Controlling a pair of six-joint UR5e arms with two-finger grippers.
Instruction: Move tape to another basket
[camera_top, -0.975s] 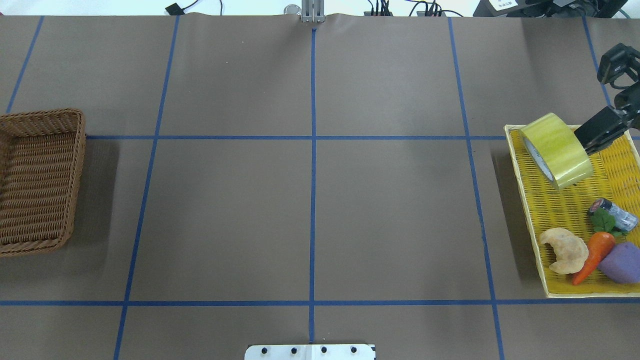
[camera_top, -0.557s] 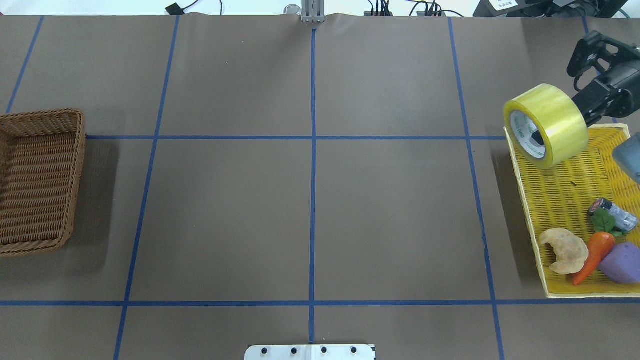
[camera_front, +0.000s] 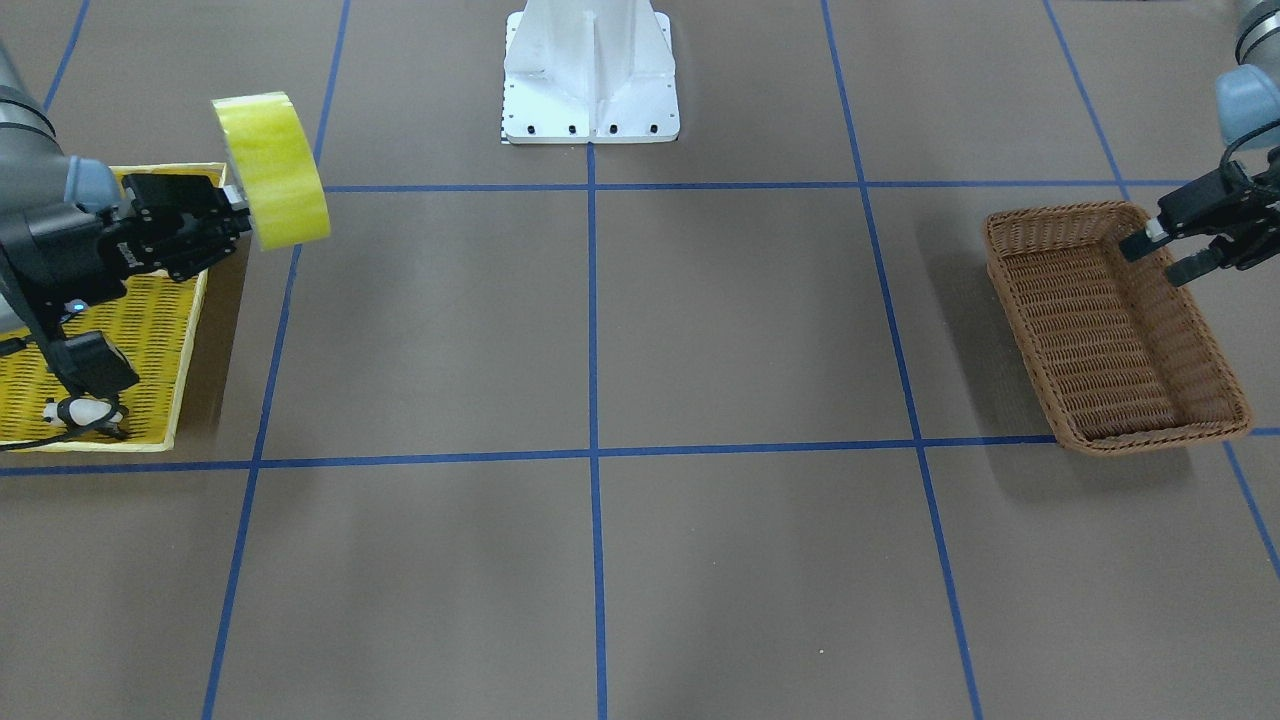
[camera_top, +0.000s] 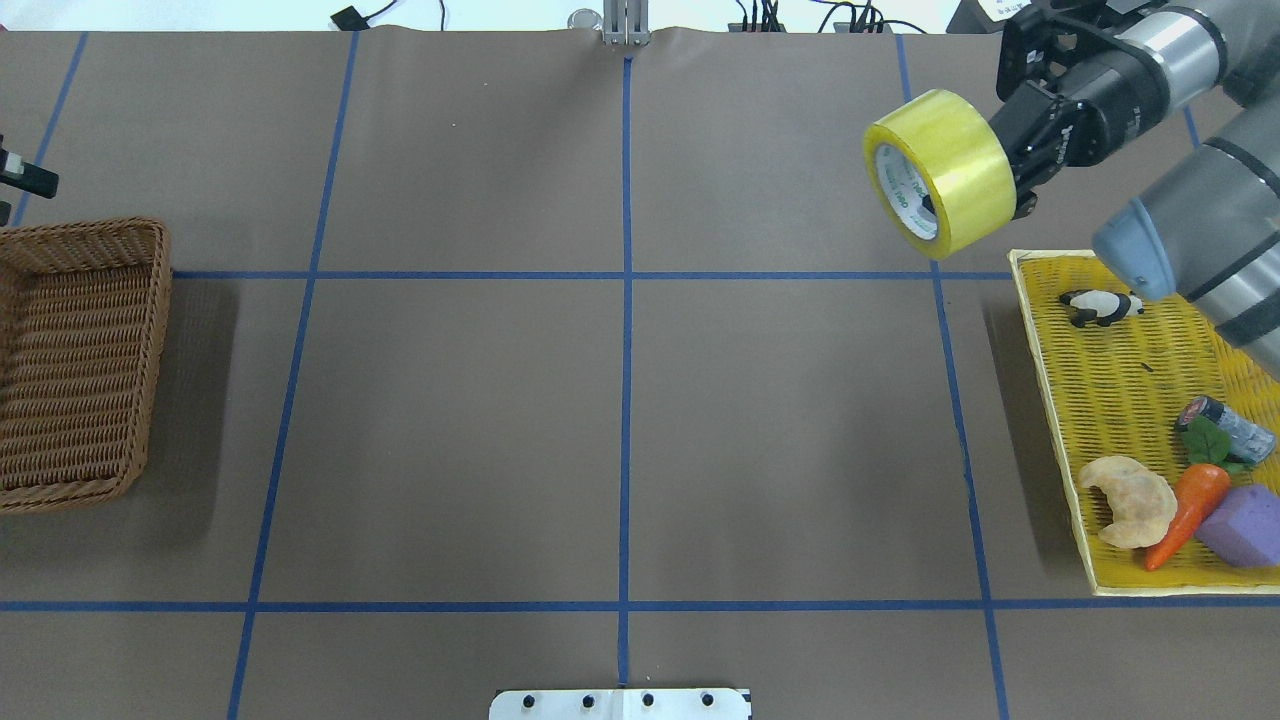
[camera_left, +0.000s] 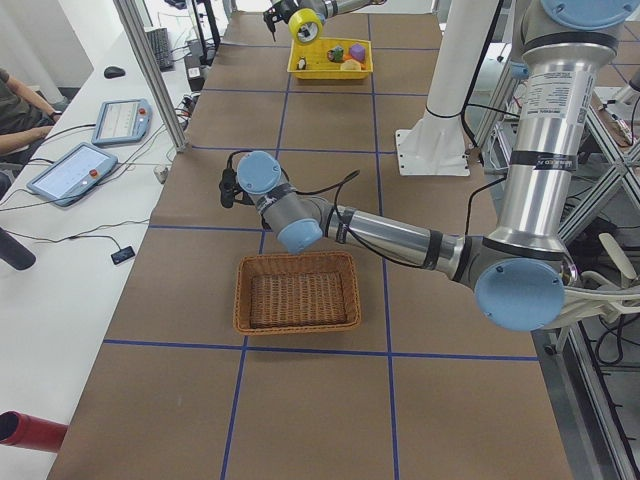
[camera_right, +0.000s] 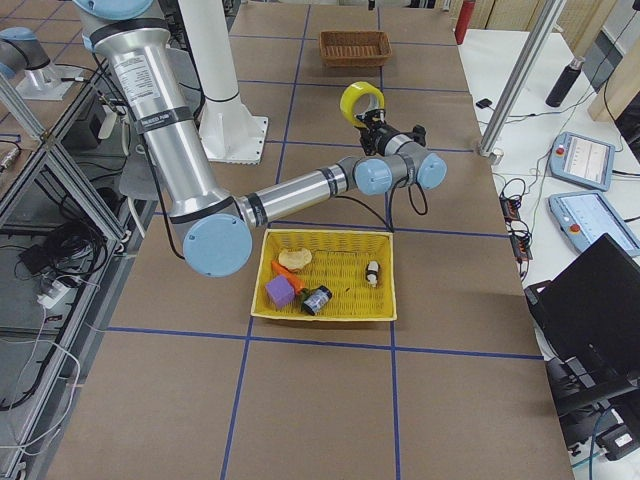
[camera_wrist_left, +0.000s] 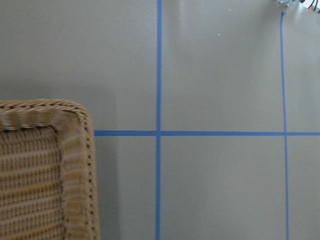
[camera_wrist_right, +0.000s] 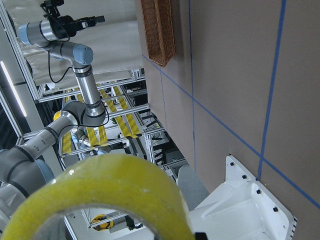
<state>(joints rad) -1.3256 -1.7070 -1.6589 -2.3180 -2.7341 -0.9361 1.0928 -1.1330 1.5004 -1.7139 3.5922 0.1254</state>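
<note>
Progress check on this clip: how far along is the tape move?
Done: the right gripper has the tape clamped and lifted clear of the yellow basket. In hand: the roll hangs in the air above bare table. Left: carry it across to the wicker basket, which is empty, and release.

Tabletop (camera_top: 450, 420) is covered in brown paper and divided into a grid by blue tape lines (camera_top: 626, 400). Along its far long edge a white bench (camera_left: 60, 290) is set, on which two tablets (camera_left: 73, 172) and a mouse (camera_left: 116, 72) are laid. An aluminium post (camera_left: 150, 70) is fixed at that edge.

Open table (camera_top: 450, 430) up to basket (camera_top: 152, 360)
</note>
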